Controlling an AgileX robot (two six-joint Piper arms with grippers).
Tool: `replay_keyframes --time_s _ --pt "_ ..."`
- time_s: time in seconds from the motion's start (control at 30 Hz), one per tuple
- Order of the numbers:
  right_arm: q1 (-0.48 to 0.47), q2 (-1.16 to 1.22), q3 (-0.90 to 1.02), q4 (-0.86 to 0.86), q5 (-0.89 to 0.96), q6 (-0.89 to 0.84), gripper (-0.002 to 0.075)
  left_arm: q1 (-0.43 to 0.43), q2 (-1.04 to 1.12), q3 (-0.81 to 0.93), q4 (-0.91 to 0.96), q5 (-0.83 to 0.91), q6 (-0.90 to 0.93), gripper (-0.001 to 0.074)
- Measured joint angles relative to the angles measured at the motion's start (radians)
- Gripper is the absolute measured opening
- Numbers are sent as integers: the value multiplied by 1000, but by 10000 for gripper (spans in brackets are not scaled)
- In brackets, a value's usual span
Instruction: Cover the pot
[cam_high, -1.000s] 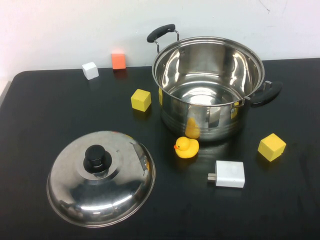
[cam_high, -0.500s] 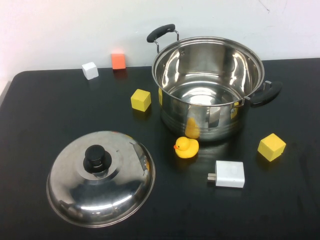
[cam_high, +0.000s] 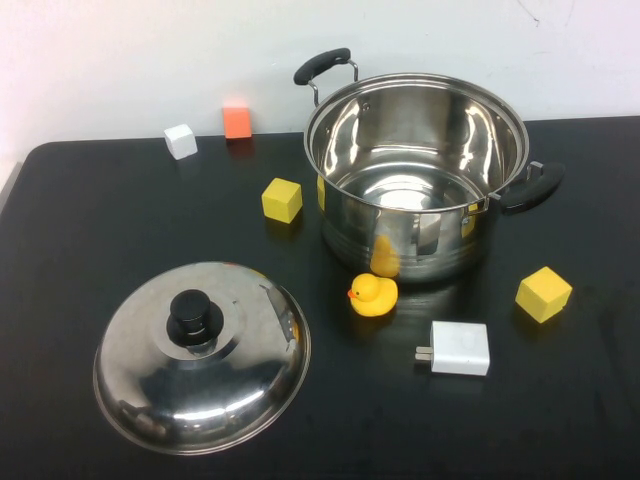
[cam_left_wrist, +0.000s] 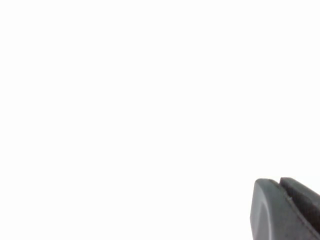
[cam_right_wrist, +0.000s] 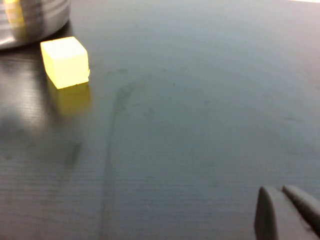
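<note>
The pot (cam_high: 415, 175), a large shiny steel stockpot with two black side handles, stands open and empty at the back right of the black table. Its domed steel lid (cam_high: 203, 355) with a black knob (cam_high: 195, 315) lies on the table at the front left, apart from the pot. Neither arm shows in the high view. My left gripper (cam_left_wrist: 278, 182) shows only its fingertips, pressed together, against a blank white background. My right gripper (cam_right_wrist: 280, 190) is shut and empty above bare table; a bit of the pot's wall (cam_right_wrist: 30, 20) shows in its view.
A yellow duck (cam_high: 373, 295) sits just in front of the pot. A white charger (cam_high: 458, 348) and a yellow cube (cam_high: 543, 293) (cam_right_wrist: 65, 61) lie at the front right. Another yellow cube (cam_high: 282, 199), a white cube (cam_high: 180, 141) and an orange cube (cam_high: 237, 119) sit at the back left.
</note>
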Motion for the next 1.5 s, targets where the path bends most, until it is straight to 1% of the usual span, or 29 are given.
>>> replay_keyframes --time_s 0.27,0.37,0.5,0.63,0.7,0.77,0.93,1.03,1.13,1.2,1.27,1.37,1.47,1.5 --pt "0 0 0 0 0 0 -2 0 0 0 0 -79 0 -2" --pt "0 0 0 0 0 0 -2 0 0 -14 -2 -2 0 -2" --pt "0 0 0 0 0 0 -2 0 5 -103 -2 147 2 -2" --pt "0 0 0 0 0 0 -2 0 91 -194 18 159 33 -2" --pt "0 0 0 0 0 0 -2 0 167 -227 20 139 37 -2" --pt "0 0 0 0 0 0 -2 0 255 -246 33 88 -4 -2" --pt "0 0 0 0 0 0 -2 0 470 -252 101 -151 -258 -2" --pt "0 0 0 0 0 0 -2 0 611 -265 222 -261 -320 -2" --pt "0 0 0 0 0 0 -2 0 762 -285 416 -329 -343 7" --pt "0 0 0 0 0 0 -2 0 848 -298 535 -402 -349 45" --pt "0 0 0 0 0 0 -2 -2 937 -311 630 -474 -349 123" --pt "0 0 0 0 0 0 -2 -2 1045 -326 710 -523 -351 302" --pt "0 0 0 0 0 0 -2 -2 1144 -343 764 -536 -378 480" --pt "0 0 0 0 0 0 -2 -2 1160 -348 783 -537 -385 521"
